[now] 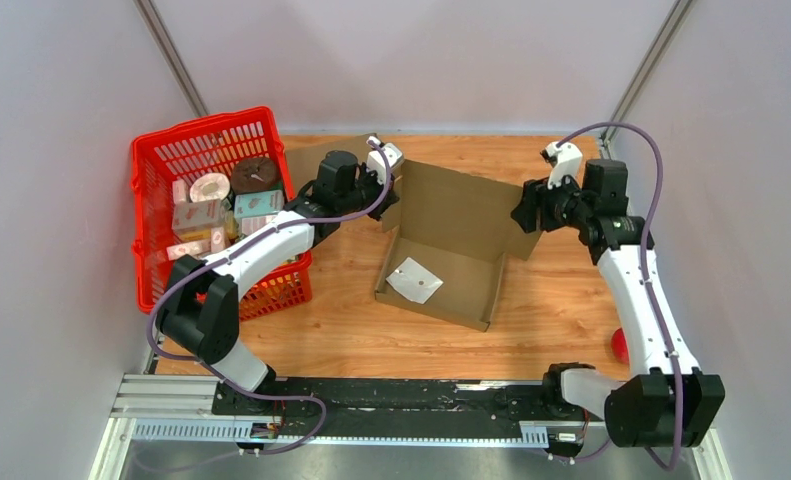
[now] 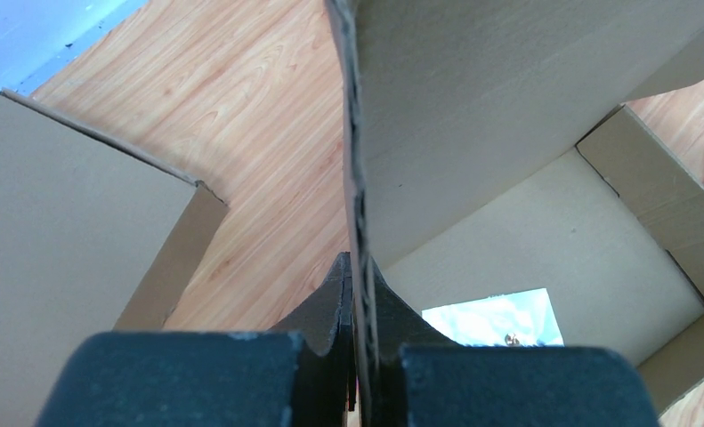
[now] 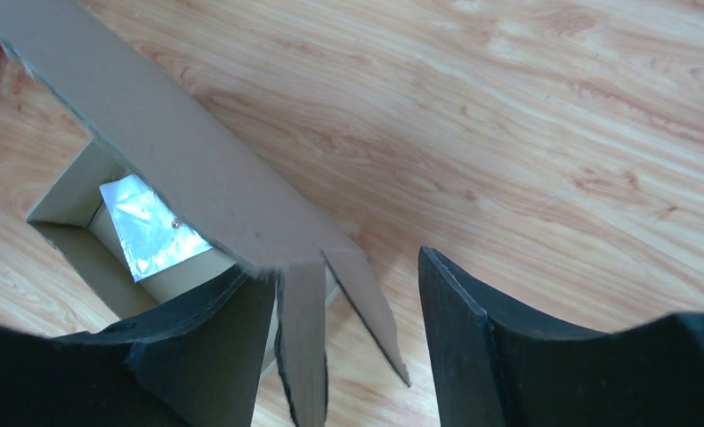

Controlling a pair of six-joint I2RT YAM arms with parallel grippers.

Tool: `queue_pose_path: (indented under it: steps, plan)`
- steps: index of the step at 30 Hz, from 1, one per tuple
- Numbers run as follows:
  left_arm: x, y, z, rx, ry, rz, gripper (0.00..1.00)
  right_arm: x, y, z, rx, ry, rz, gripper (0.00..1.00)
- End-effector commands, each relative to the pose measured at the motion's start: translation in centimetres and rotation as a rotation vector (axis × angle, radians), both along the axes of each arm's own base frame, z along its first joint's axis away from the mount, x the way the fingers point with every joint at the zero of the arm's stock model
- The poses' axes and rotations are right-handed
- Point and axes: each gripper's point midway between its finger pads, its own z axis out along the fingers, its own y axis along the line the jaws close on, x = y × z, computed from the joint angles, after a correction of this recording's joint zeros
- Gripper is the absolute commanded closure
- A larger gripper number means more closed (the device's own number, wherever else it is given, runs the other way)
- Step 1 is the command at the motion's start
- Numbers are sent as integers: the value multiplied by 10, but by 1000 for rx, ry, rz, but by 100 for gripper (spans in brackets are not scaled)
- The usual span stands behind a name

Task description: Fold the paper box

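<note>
Cardboard box (image 1: 441, 270) at the centre of the tabletop (image 1: 351, 335), its back flap (image 1: 461, 205) raised at 12 o'clock. The left claw (image 2: 355, 269) is pinched tight on the flap's 9 o'clock edge. The right claw (image 3: 335, 276) stands wide around the flap's 3 o'clock corner, which apparently touches one finger only. A red basket (image 1: 149, 230) sits at 9 o'clock.

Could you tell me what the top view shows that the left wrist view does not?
Only the top view shows the red basket and the right gripper at the cardboard box's right side. Only the left wrist view shows the left gripper pinching the flap's edge up close. Both show the box, the packet inside it and the wooden table.
</note>
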Motion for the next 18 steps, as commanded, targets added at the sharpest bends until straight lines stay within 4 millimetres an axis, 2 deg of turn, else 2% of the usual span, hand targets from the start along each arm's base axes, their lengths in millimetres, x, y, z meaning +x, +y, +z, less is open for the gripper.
queue_pose_path:
  steps: [1,2,9,12,13,14,16,18]
  plan:
    - [4,-3,25,-19,-71,-21,96,-3,12,14,70,-156,27,39]
    - [4,-3,26,-19,-68,-17,96,-4,10,14,76,-175,10,40]
    - [6,-4,31,-40,-22,12,96,-14,4,24,111,-234,-69,70]
    - [9,-3,36,-64,3,50,97,-18,8,18,132,-212,-91,72]
    - [11,-3,37,-86,29,83,98,-15,4,17,141,-216,-153,72]
    - [13,-1,41,-102,33,111,98,-17,8,14,160,-212,-167,76]
    - [17,1,44,-153,63,177,99,-15,14,20,243,-218,-213,84]
    - [18,4,45,-174,63,224,99,-16,24,17,259,-212,-210,84]
